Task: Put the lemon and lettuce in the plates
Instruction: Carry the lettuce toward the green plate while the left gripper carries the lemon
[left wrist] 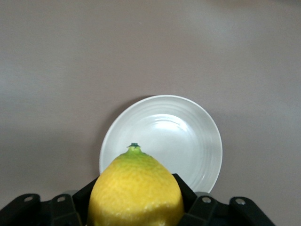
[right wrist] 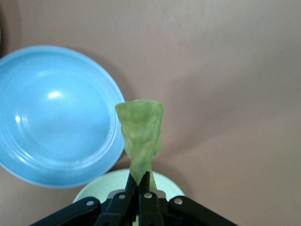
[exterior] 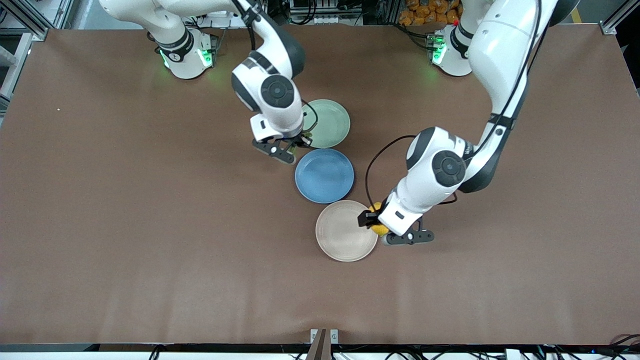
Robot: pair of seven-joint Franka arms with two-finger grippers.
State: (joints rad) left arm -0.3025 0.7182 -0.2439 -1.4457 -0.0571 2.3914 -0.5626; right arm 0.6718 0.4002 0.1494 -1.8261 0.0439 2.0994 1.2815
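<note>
My left gripper (exterior: 375, 219) is shut on the yellow lemon (exterior: 380, 230) and holds it over the rim of the beige-white plate (exterior: 342, 232) at the side toward the left arm's end. In the left wrist view the lemon (left wrist: 135, 193) sits between the fingers with its nub toward the plate (left wrist: 164, 136). My right gripper (exterior: 299, 142) is shut on the stem end of the green lettuce (right wrist: 139, 136). It holds the leaf over the mint green plate's (exterior: 330, 122) rim, on the side toward the blue plate; that rim (right wrist: 171, 186) shows under the jaws.
A blue plate (exterior: 325, 175) lies between the mint and beige plates, nearly touching both; it also shows in the right wrist view (right wrist: 56, 117). The brown table (exterior: 150, 225) stretches wide toward both ends.
</note>
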